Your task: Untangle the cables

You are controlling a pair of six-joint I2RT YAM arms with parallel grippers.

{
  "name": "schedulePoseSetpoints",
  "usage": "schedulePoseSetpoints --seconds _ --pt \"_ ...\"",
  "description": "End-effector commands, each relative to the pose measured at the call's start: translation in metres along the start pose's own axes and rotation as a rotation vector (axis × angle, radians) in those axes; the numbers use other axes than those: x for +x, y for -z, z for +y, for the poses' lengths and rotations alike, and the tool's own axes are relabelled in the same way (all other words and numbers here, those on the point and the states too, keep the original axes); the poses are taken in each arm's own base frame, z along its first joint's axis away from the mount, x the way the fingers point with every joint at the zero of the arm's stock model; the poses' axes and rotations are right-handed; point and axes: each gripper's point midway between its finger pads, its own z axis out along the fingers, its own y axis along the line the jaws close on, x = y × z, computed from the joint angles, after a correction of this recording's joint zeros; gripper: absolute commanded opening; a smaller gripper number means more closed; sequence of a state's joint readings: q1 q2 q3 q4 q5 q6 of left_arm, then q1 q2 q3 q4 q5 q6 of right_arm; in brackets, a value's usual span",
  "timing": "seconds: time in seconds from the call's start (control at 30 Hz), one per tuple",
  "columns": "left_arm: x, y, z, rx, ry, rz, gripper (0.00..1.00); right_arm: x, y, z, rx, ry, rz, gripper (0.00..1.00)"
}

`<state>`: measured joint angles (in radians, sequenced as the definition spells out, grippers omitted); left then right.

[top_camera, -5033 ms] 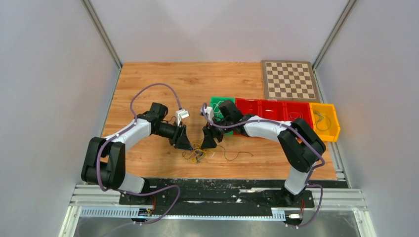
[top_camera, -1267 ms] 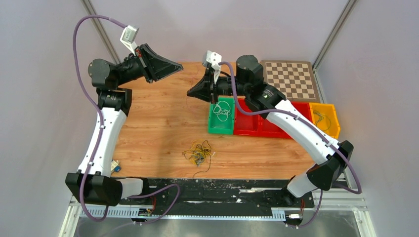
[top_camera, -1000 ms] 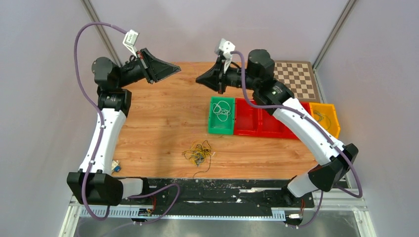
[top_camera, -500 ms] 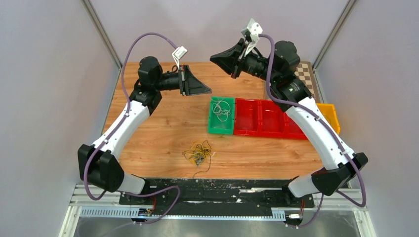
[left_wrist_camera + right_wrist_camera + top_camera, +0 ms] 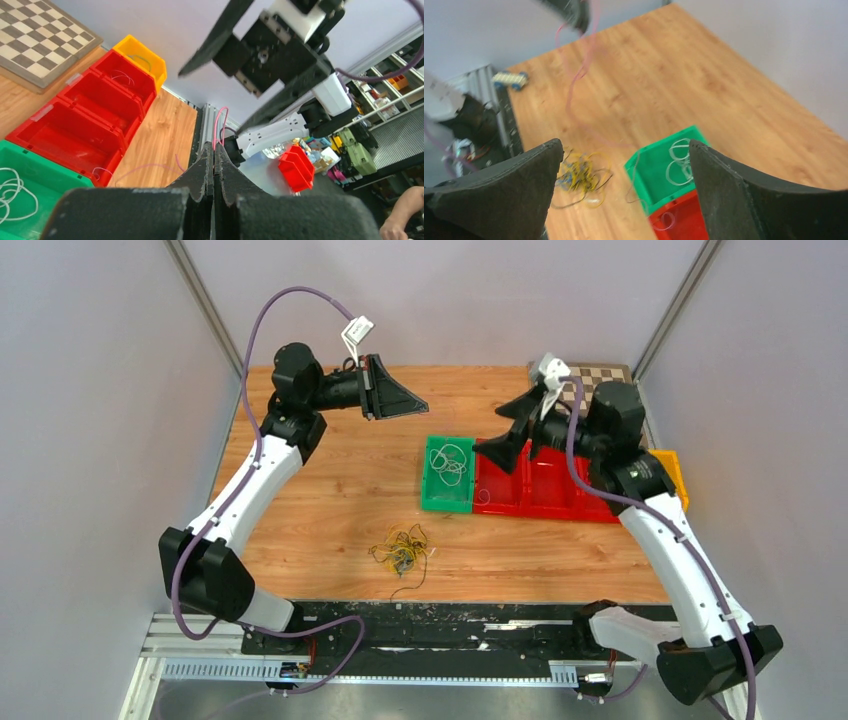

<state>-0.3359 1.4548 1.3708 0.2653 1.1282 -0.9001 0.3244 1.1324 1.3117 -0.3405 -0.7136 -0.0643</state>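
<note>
Fingertips on your left gripper (image 5: 418,408) were pressed flat together, high above the far side of the light wooden table (image 5: 330,490), pinching a hair-thin pink wire (image 5: 569,105). That wire ran down in a slack curve to the front corner of the red plastic bin (image 5: 500,495) beside the green plastic bin (image 5: 447,506). Your right gripper (image 5: 503,432) hung over that red bin, jaws spread wide, nothing between them. A loose white wire (image 5: 452,462) lay coiled in the green bin. The fist-like snarl of yellow and dark wires (image 5: 402,548) sat on the table near its front edge, apart from both grippers.

The risk, as I judged it, lay in the pink wire. If your left arm pulled away without letting go, the wire could drag out of the bin or catch on a spread right finger. If you let go up there, the slack could drop across the snarl and knot in again. Being so thin, it could also slip the pinch unnoticed.
</note>
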Motion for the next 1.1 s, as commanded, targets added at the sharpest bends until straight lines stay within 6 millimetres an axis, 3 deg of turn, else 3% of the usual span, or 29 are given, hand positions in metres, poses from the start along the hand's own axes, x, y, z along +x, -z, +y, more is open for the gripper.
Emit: schedulePoseSetpoints --seconds 0.0,0.3,0.43,0.53,0.6,0.7,0.73,0.8,0.83,0.97,1.03,1.07 --pt "-0.015 0.003 -0.027 0.047 -0.087 -0.021 0.0 0.021 -0.005 0.036 -0.133 0.089 -0.003 1.0" --pt "-0.02 0.004 -0.048 0.127 -0.08 -0.02 0.0 0.071 -0.049 0.036 -0.158 0.3 -0.03 0.99" --pt "-0.018 0.006 -0.056 0.157 -0.077 -0.006 0.0 0.071 -0.06 0.032 -0.162 0.341 -0.076 0.87" --pt "-0.014 0.007 -0.058 0.161 -0.072 0.0 0.0 0.062 -0.068 0.032 -0.16 0.351 -0.13 0.83" --pt "-0.013 0.008 -0.058 0.162 -0.068 0.003 0.0 0.059 -0.073 0.033 -0.17 0.337 -0.144 0.76" --pt "-0.012 0.01 -0.056 0.154 -0.055 0.002 0.0 0.054 -0.075 0.037 -0.183 0.311 -0.164 0.55" --pt "-0.014 0.011 -0.053 0.146 -0.048 -0.003 0.0 0.052 -0.075 0.038 -0.188 0.31 -0.17 0.46" --pt "-0.02 0.016 -0.049 0.131 -0.042 -0.023 0.0 0.052 -0.075 0.039 -0.19 0.304 -0.165 0.08" --pt "-0.022 0.018 -0.047 0.123 -0.04 -0.032 0.0 0.052 -0.075 0.037 -0.172 0.297 -0.155 0.01" --pt "-0.036 0.04 -0.023 0.023 -0.038 -0.105 0.0 0.042 -0.061 0.024 -0.099 0.25 -0.135 0.0" --pt "-0.037 0.053 0.001 -0.094 -0.049 -0.135 0.0 0.028 -0.052 0.021 -0.08 0.202 -0.14 0.0" --pt "-0.023 0.06 0.023 -0.193 -0.053 -0.104 0.0 0.017 -0.048 0.022 -0.077 0.183 -0.151 0.0"
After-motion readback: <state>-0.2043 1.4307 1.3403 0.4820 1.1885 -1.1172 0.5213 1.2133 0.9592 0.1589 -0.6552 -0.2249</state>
